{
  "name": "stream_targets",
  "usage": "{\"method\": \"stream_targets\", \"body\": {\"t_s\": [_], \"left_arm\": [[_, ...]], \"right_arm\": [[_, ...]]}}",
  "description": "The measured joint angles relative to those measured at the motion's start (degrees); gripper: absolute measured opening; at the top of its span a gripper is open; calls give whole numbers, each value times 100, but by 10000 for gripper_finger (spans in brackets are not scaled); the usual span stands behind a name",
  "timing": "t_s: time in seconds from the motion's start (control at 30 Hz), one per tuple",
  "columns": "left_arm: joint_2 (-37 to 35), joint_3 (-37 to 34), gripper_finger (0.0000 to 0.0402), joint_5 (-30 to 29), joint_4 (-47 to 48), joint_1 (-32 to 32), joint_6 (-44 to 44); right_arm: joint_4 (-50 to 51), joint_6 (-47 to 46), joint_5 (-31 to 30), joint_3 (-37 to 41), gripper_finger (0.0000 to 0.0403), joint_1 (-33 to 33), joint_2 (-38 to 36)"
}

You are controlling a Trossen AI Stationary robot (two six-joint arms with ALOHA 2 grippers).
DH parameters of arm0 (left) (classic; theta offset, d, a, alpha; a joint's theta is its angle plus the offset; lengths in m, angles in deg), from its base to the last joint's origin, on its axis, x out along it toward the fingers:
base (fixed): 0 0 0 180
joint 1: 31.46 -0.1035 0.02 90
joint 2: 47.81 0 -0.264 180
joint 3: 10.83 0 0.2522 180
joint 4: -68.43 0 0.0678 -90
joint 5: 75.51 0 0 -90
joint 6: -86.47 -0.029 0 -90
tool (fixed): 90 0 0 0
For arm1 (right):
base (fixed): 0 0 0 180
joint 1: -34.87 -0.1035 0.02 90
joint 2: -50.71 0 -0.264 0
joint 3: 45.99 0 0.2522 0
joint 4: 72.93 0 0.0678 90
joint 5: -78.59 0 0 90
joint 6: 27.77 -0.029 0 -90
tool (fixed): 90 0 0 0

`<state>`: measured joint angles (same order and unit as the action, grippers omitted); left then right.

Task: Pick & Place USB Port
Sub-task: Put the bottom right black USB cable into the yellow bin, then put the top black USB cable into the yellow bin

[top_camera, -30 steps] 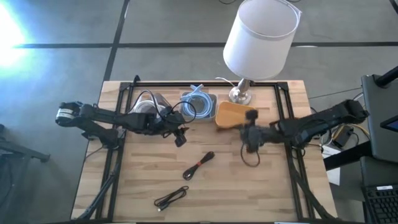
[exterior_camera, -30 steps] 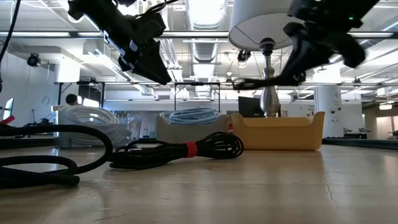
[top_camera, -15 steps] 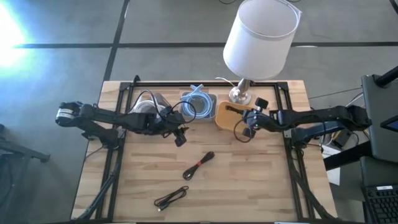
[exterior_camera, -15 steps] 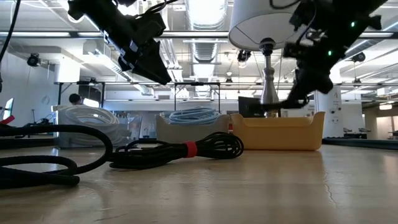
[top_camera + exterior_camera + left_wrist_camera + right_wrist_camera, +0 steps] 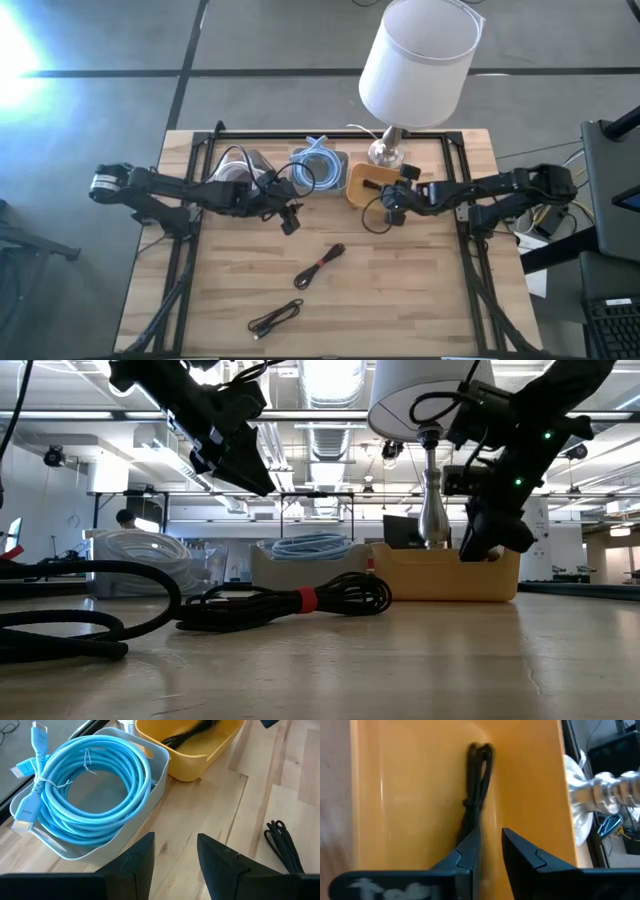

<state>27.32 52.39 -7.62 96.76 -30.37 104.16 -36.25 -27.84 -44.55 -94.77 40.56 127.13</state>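
Note:
My right gripper [image 5: 388, 206] is opening over a black USB cable [image 5: 479, 790] at the right end of the yellow bin [image 5: 366, 184]. In the low view it dips to the bin's rim [image 5: 490, 538]. The cable lies inside the bin, and a loop of my arm's own wire shows over the wood just near of the bin. My left gripper [image 5: 290, 224] hovers open above the table, near the grey bin [image 5: 150, 755] that holds a coiled blue cable [image 5: 90, 785]. My right gripper holds its two fingers apart above the black cable bundle, which is partly hidden by one finger. The fingers lie along the bundle. Its folded front end [image 5: 481, 751] rests on the yellow bin's floor; the other part is in the bin too.
A lamp [image 5: 418, 60] stands just beyond the yellow bin, its metal foot [image 5: 600, 790] close to my right gripper. A black cable with a red tie [image 5: 320, 266] and another black cable [image 5: 275, 318] lie on the open wood. A third bin with a white cable [image 5: 240, 165] sits far left.
My right gripper has carried the black cable toward the table's left and far edge, turned to face the yellow bin, and come down to its rim. The cable, which stuck out to the left from the gripper's fingers, now lies in the bin.

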Motion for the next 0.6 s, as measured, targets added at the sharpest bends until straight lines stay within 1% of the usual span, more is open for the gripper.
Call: {"method": "stream_targets", "body": {"t_s": [0.13, 0.3, 0.53, 0.6], "left_arm": [[0, 0, 151, -2, 0, -1, 2], [0, -2, 151, -4, 0, -1, 6], [0, -4, 151, -4, 0, 5, 48], [0, -4, 151, -4, 0, 6, 48]], "right_arm": [[4, 26, 2, -150, 93, 0, 234], [49, 145, 17, -417, 113, -39, 358], [37, 318, 87, -904, 131, -342, 153], [-5, 333, 255, -989, 135, -472, 65]]}}
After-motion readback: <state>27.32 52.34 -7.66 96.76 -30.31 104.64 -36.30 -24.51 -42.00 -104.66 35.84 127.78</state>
